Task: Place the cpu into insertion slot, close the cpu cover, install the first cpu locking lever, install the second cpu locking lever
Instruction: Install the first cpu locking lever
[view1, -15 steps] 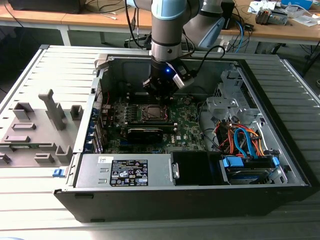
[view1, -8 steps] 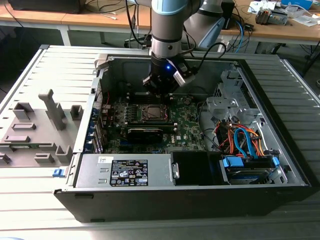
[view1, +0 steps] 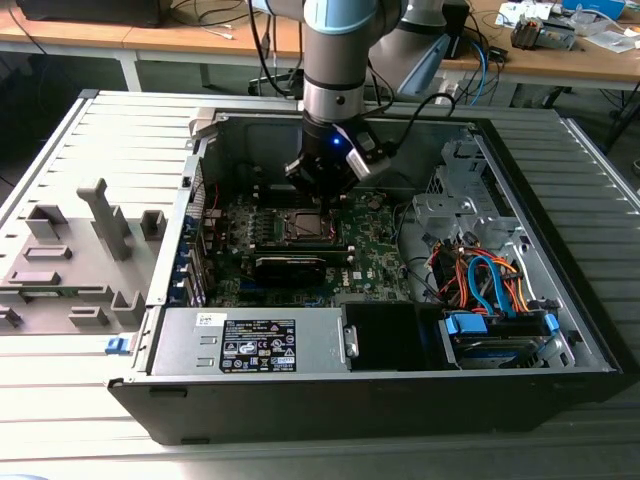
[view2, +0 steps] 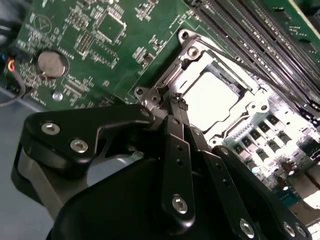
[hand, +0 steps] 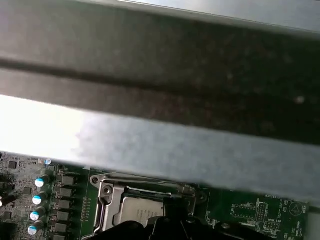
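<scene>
The cpu (view2: 212, 95) lies flat in the insertion slot (view1: 303, 226), and its silver top also shows in the first wrist view (hand: 142, 210). The cpu cover (view2: 197, 54) is down around it as a silver frame, which the first wrist view also shows (hand: 106, 196). A thin metal rod (hand: 135, 179) runs along one side of the socket. My gripper (view2: 175, 102) hangs over the socket (view1: 318, 195). Its black fingers (view2: 176, 145) are pressed together, their tips at the socket's edge by a corner of the frame. I cannot tell whether they touch a lever.
The socket sits on a green motherboard (view1: 375, 255) inside an open computer case (view1: 560, 300). A long black card (view1: 290, 265) lies just in front of the socket. Cables (view1: 480, 280) and a drive fill the exterior view's right. A coin battery (view2: 49, 62) sits nearby.
</scene>
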